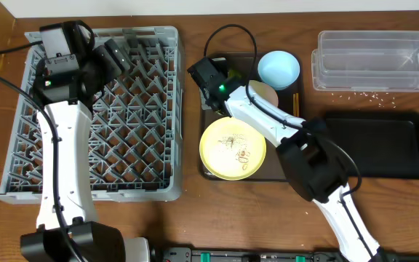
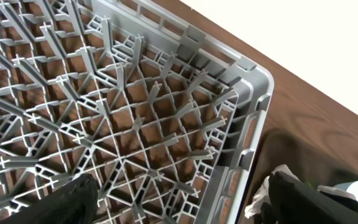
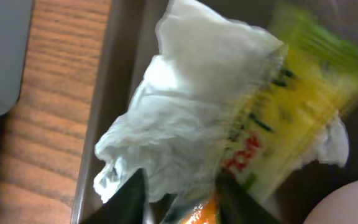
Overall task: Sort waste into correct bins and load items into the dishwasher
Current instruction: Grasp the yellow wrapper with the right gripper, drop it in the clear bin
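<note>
**Two pieces of waste under one grip: a mixed pick is the risk**

The crumpled napkin (image 3: 185, 118) lies toward the far edge of the worktop, about midway along it. It sits in the far-left corner of the brown serving tray (image 1: 204, 138) and overlaps the green-and-yellow wrapper (image 3: 291, 106). The right gripper (image 3: 180, 190) has a finger on either side of the lower fringe of both. I cannot tell whether it is pinching yet.

If it closes here, it would likely take napkin and wrapper together. They would then go into one bin, or the looser piece would slip free on the way and land on the yellow plate (image 1: 232, 148) or the blue bowl (image 1: 278, 68). The tray's wall is just beside the left-hand finger, so a low sideways drag could catch it and shift the tray.

There is little room on the left, where the dish rack (image 1: 173, 145) stands near the tray. The clear tub (image 1: 369, 35) and the black tray (image 1: 377, 145) sit by the right edge, so lifting first and then crossing above the dishes looks safest. The left gripper (image 2: 179, 202) hangs over the rack's far corner with its fingers spread wide and holding nothing, out of the way.
</note>
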Controlling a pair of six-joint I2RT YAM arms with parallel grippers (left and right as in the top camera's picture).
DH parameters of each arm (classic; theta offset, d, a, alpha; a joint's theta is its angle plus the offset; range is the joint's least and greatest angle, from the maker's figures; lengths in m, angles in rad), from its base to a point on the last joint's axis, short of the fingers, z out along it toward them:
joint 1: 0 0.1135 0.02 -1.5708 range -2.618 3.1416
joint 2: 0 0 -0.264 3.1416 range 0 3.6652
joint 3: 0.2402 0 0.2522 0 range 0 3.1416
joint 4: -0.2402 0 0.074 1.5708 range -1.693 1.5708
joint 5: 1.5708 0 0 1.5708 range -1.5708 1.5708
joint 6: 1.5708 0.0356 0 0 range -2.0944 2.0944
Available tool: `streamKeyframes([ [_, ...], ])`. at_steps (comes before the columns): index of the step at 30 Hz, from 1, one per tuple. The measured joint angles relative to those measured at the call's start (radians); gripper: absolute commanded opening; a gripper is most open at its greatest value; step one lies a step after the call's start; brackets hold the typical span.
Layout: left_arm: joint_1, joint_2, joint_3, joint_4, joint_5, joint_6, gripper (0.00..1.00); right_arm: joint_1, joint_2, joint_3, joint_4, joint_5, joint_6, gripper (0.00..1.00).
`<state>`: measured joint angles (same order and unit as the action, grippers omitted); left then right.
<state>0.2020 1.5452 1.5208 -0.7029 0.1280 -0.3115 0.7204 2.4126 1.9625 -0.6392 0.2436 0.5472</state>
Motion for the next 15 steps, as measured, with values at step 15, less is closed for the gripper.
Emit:
streamKeyframes([
  [15, 0.000, 0.000, 0.000, 0.000, 0.000, 0.000, 0.89, -0.050, -0.089, 0.000, -0.021, -0.010, 0.008, 0.01],
])
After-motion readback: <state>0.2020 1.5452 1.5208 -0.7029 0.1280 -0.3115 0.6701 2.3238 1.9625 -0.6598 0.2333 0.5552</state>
